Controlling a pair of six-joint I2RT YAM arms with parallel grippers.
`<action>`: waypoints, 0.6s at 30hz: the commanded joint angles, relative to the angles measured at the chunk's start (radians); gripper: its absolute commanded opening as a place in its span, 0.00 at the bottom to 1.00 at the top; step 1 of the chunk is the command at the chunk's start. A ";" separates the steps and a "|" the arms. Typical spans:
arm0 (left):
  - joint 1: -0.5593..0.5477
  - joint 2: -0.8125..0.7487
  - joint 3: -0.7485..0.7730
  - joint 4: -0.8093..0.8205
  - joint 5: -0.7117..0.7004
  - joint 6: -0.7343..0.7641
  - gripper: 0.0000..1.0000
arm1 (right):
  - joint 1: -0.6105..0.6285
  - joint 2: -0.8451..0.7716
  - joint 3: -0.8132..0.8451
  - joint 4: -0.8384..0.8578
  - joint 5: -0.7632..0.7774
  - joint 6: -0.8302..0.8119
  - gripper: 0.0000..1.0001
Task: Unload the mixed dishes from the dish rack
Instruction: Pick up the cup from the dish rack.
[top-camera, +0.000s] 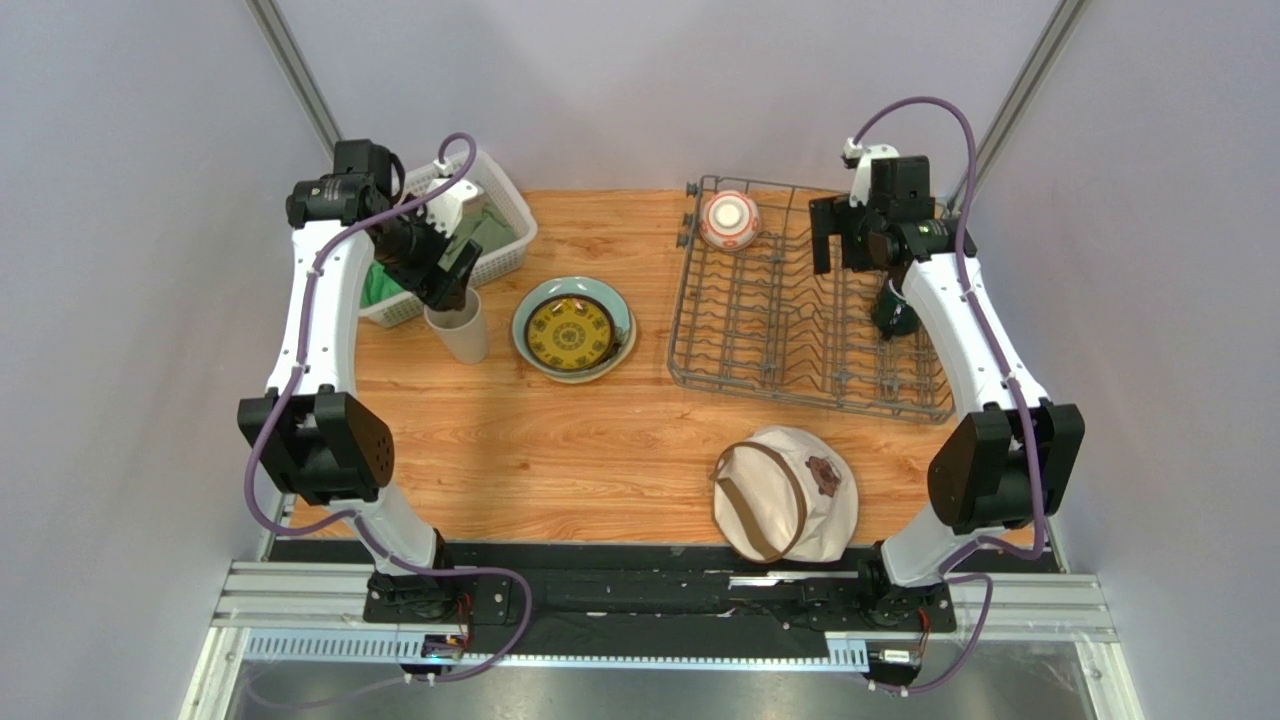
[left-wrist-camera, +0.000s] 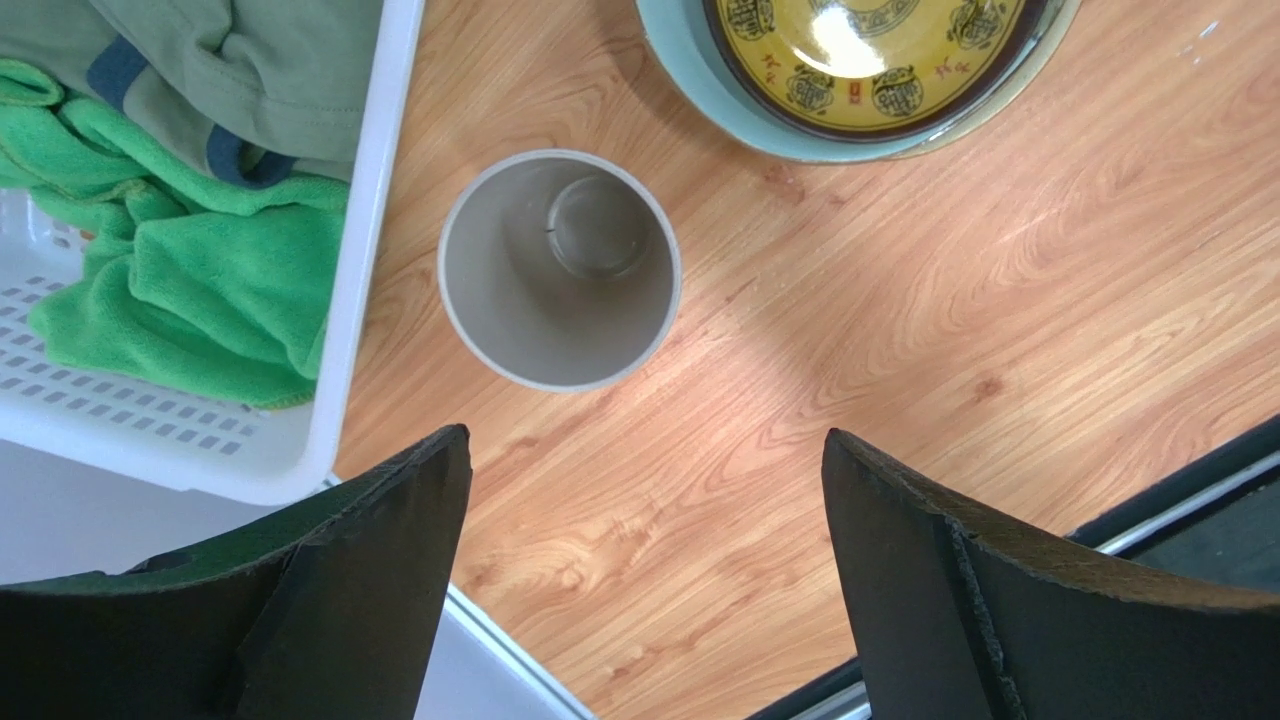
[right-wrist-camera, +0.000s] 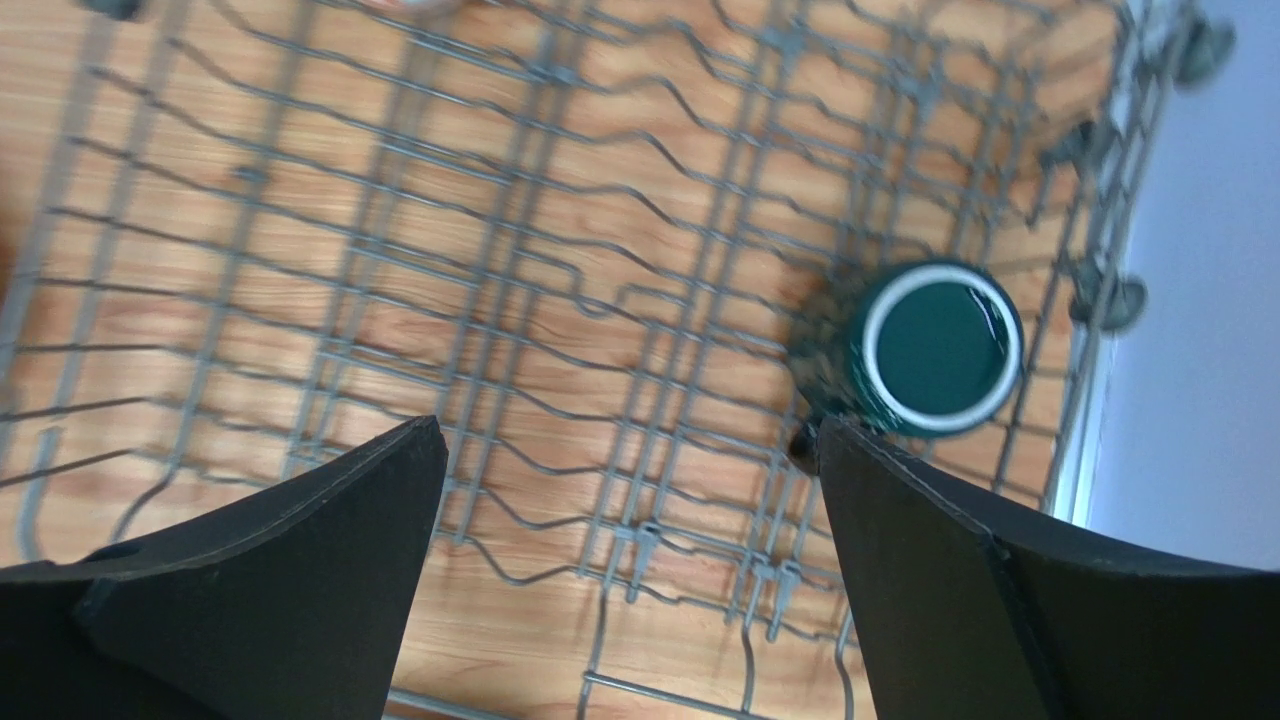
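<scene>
Near edge, right of centre: round beige fabric hat with brown strap (top-camera: 784, 492) lies on the table (top-camera: 601, 465). Not a dish.

Left side, mid-depth: beige tumbler (left-wrist-camera: 559, 270) stands upright, mouth up, on the table just beside the white plastic lattice basket (left-wrist-camera: 368, 195). Left fingers (left-wrist-camera: 361, 585) spread wide above it, nothing between them. Toward centre: pale green plate (left-wrist-camera: 684, 75) with small dark yellow-patterned plate (left-wrist-camera: 872, 60) stacked on it.

Right half: large dark grey wire dish rack (top-camera: 781, 323). Right fingers (right-wrist-camera: 301, 570) spread wide, empty, over it. Dark green mug with white foot ring stands mouth down among the tines at the rack's right side. Red-orange-and-white patterned bowl (top-camera: 729, 219) sits in the rack's far left corner.

Handling, judged: mug looks glazed ceramic, so stiff, fairly heavy, slick, liable to chip against wire. Best hold is one finger on each side of the outer wall, then a straight lift clear of the tines. Bowl: upside down too, so a pinch on its raised foot.

Surface: glossy wood-grain table, flat. Room: pale grey walls on three sides, metal posts at the far corners.
</scene>
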 joint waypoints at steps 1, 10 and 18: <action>-0.005 -0.057 -0.032 0.074 0.050 -0.070 0.94 | -0.059 0.037 -0.047 0.032 0.145 0.106 1.00; -0.005 -0.103 -0.124 0.122 0.060 -0.096 0.96 | -0.163 0.038 -0.166 0.059 0.164 0.209 1.00; -0.005 -0.118 -0.152 0.126 0.089 -0.101 0.96 | -0.215 0.133 -0.189 0.042 0.129 0.225 0.99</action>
